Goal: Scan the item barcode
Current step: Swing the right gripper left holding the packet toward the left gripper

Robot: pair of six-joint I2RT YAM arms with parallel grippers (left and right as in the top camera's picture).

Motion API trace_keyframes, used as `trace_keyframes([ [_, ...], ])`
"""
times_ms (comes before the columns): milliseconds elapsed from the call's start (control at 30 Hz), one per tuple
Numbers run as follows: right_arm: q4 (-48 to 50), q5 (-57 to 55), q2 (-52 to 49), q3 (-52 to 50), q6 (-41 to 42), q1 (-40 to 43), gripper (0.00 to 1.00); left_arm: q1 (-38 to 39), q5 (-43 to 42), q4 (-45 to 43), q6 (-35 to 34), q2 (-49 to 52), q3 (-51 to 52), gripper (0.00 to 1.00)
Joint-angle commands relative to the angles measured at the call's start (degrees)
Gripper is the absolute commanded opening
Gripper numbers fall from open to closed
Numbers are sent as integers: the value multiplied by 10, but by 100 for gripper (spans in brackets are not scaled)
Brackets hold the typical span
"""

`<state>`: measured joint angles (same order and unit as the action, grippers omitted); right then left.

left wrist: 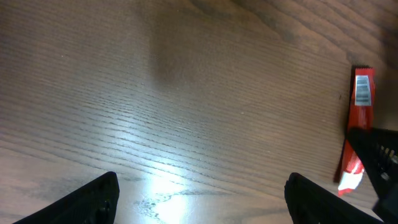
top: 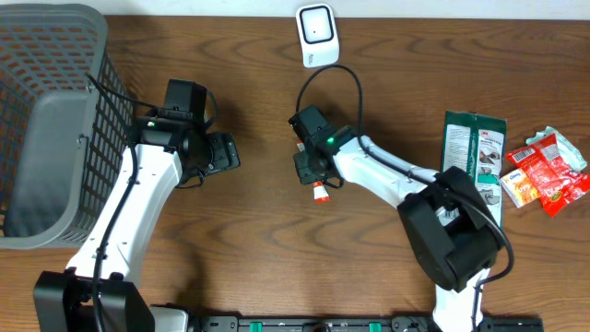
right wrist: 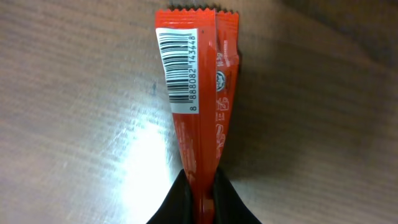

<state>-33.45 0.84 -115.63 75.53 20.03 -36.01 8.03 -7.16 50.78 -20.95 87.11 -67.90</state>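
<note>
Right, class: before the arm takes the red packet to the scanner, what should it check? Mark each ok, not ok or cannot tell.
1. Right gripper shut on red packet: ok.
2. Barcode clear of the fingers: ok.
3. Packet at white scanner: not ok, apart.
4. Left gripper open, off the packet: ok.
5. Packet lifted off table: cannot tell.

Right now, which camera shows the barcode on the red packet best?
The right wrist view: the barcode faces it, sharp, on the red packet pinched by the right end effector. The left wrist shows it small and blurred; overhead, only the packet's tip.
</note>
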Motion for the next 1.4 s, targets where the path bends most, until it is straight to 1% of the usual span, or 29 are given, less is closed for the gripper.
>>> trace_keyframes([
  [0, -15, 92, 59, 0, -22, 28, 4, 0, 3, 2, 3, -4, 0, 86],
  [67, -33, 170, 91, 0, -36, 57, 1, 0, 3, 2, 3, -4, 0, 86],
  [133, -43, 285, 113, 0, -69, 95, 1, 0, 3, 1, 3, -4, 0, 86],
  [267, -45, 440, 118, 0, -99, 156, 1, 0, 3, 1, 3, -4, 0, 86],
  [400, -45, 557, 118, -1, -142, 219, 1, 0, 3, 1, 3, -4, 0, 86],
  [467, -50, 591, 118, -1, -165, 240, 1, 0, 3, -4, 2, -4, 0, 86],
  [533, -67, 629, 118, -1, -206, 255, 1, 0, 0, -19, 0, -4, 0, 86],
  [567, -76, 637, 118, -2, -222, 260, 2, 0, -14, -16, 1, -4, 0, 86],
  [600, -86, 639, 118, -2, -231, 264, 2, 0, -45, -15, 1, -4, 0, 86],
  [633, -90, 640, 118, -2, -231, 268, 2, 1, -102, -16, 19, -4, 0, 86],
  [733, -90, 649, 118, -3, -231, 276, 1, 17, -280, -31, 111, -4, 0, 86],
  [767, -90, 666, 118, -3, -231, 278, 1, 28, -316, -36, 128, -4, 0, 86],
  [867, -76, 741, 118, -3, -219, 282, 2, 59, -356, -48, 139, -4, 0, 86],
  [967, -53, 756, 118, -3, -189, 282, 2, 86, -402, -78, 166, -4, 0, 86],
  [1033, -35, 763, 118, -3, -170, 282, 2, 104, -431, -111, 167, -4, 0, 86],
  [1133, -4, 801, 118, -3, -153, 282, 3, 129, -433, -170, 152, -4, 0, 86],
  [1200, 2, 802, 118, -3, -153, 282, 3, 138, -434, -187, 135, -4, 0, 86],
  [1267, 6, 803, 118, -3, -151, 281, 3, 149, -435, -202, 132, -4, 0, 86],
  [1367, 22, 802, 118, -3, -125, 281, 3, 162, -435, -224, 127, -4, 0, 79],
])
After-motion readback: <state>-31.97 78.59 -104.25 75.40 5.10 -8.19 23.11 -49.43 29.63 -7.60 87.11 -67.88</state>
